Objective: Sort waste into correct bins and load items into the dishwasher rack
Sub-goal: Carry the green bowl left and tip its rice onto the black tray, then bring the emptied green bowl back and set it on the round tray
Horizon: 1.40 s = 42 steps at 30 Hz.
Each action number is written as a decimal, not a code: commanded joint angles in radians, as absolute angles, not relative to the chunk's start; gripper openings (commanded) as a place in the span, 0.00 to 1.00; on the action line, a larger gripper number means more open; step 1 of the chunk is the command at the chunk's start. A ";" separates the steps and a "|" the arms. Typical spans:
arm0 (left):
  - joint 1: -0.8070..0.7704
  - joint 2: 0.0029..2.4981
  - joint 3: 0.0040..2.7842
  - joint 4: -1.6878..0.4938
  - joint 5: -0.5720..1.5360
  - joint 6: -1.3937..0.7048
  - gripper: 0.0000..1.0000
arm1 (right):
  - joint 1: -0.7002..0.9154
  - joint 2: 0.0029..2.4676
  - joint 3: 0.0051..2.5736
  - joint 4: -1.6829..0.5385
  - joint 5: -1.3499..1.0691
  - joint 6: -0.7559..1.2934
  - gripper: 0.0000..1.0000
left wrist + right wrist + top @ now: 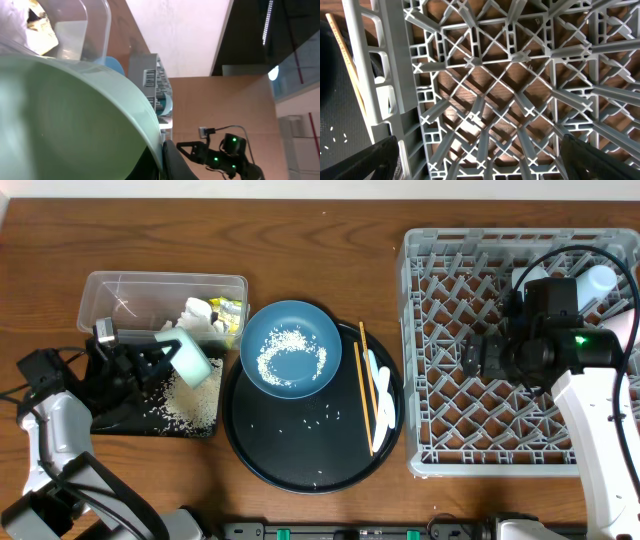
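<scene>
The table (300, 220) shows two bowls (300, 320), two chopsticks (358, 366), one rack (500, 463).

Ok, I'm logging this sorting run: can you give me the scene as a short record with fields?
left gripper: shut on small light-blue bowl, tipped over black rectangular tray
rice pile: on that tray
clear tub: napkins, wrapper inside
dark-blue bowl: on round tray, loose rice inside
chopsticks, spoon: on round tray
right gripper: open, over rack

The small pale bowl (65, 115) fills the lower left of the left wrist view, blurred and cropped.
</scene>
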<state>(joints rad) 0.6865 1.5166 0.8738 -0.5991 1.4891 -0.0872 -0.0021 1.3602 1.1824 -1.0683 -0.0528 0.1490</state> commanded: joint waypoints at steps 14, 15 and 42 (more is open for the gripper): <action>0.688 1.475 0.891 -0.601 1.565 -0.070 0.06 | -0.017 1.354 1.184 -1.068 -0.049 0.141 0.99; 0.688 1.462 0.891 -0.601 1.548 -0.073 0.06 | -0.017 1.354 1.184 -1.070 -0.050 0.141 0.99; -0.025 1.071 0.984 -0.815 0.618 -0.247 0.06 | -0.017 1.354 1.184 -1.070 -0.050 0.141 0.99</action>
